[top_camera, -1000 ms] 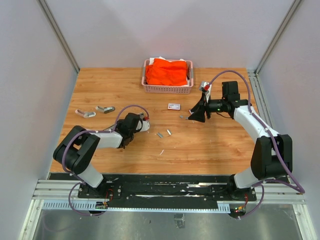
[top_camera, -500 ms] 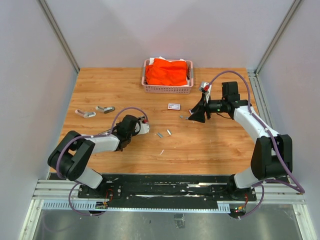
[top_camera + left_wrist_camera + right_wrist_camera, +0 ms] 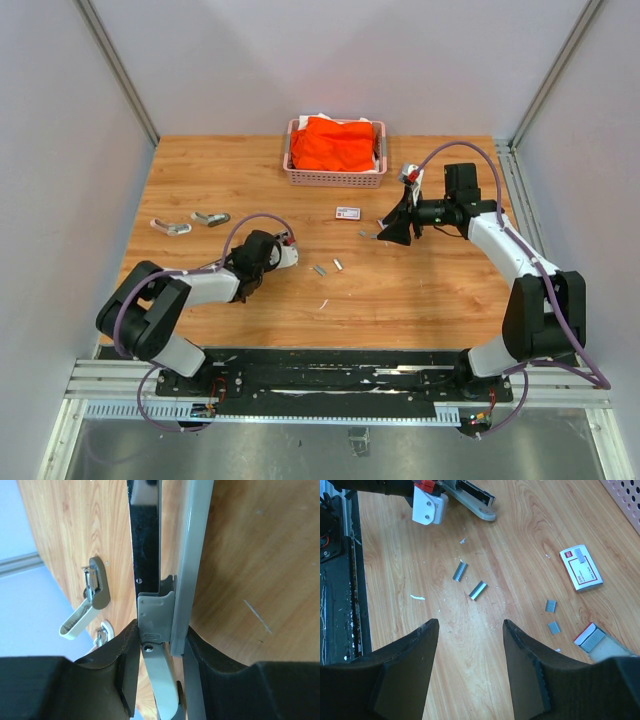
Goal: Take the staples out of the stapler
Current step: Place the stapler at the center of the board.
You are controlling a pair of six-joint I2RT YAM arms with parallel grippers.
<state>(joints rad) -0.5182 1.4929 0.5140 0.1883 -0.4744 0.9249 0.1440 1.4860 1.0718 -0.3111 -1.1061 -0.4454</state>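
My left gripper (image 3: 266, 253) is shut on an opened grey stapler (image 3: 287, 255) lying on the wooden table left of centre. In the left wrist view the gripper (image 3: 161, 630) clamps the stapler (image 3: 155, 610) at its hinge end, with the magazine rail running away from the camera. Loose staples lie to its right: two short strips (image 3: 320, 269) (image 3: 338, 264), which the right wrist view also shows (image 3: 460, 571) (image 3: 477, 590), and two smaller pieces (image 3: 550, 606) (image 3: 553, 627). My right gripper (image 3: 393, 231) (image 3: 470, 625) is open and empty, above the table right of the staples.
A pink basket (image 3: 335, 178) with orange cloth stands at the back centre. A small white box with a red label (image 3: 348, 212) (image 3: 580, 568) lies near the right gripper, with another small box (image 3: 592, 637) beside it. Two more staplers (image 3: 170, 227) (image 3: 210, 218) lie at the left.
My left arm's elbow has swung out to the left while its gripper stays shut on the stapler. The right arm has barely moved.
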